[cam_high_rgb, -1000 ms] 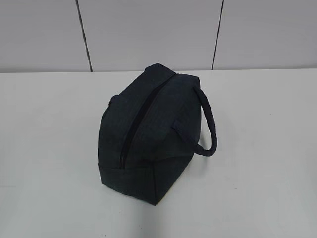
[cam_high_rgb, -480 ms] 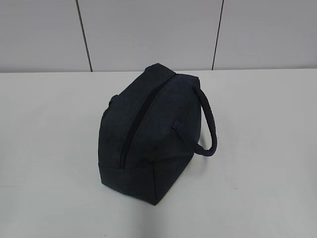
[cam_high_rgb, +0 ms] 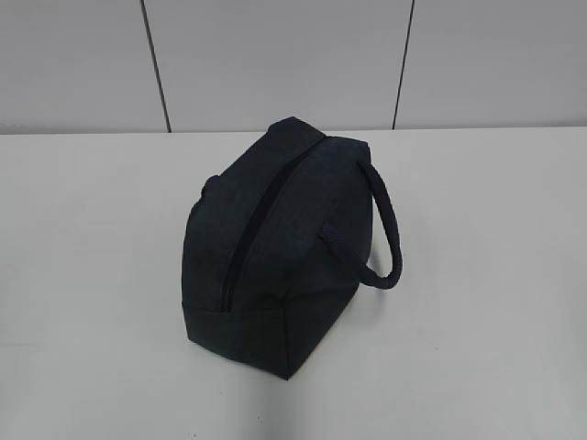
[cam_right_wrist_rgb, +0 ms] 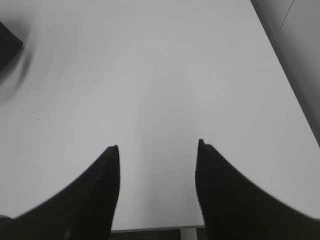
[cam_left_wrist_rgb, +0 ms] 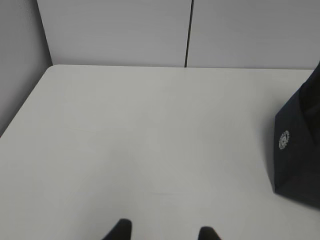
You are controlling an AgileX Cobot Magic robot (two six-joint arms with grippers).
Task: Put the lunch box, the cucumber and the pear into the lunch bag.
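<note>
The dark navy lunch bag [cam_high_rgb: 275,247] stands in the middle of the white table, its black zipper [cam_high_rgb: 252,234] closed along the top and its looped handle [cam_high_rgb: 385,229] hanging to the right. A corner of the bag with a small white round logo shows at the right edge of the left wrist view [cam_left_wrist_rgb: 297,150]. A dark bit of it shows at the top left of the right wrist view [cam_right_wrist_rgb: 7,47]. My left gripper [cam_left_wrist_rgb: 164,231] is open and empty over bare table. My right gripper [cam_right_wrist_rgb: 157,147] is open and empty near the table's front edge. The lunch box, the cucumber and the pear are out of view.
The white table [cam_high_rgb: 477,348] ends at a grey panelled wall [cam_high_rgb: 275,55] behind. The table's left edge [cam_left_wrist_rgb: 25,100] shows in the left wrist view, its right edge [cam_right_wrist_rgb: 285,80] and front edge in the right wrist view.
</note>
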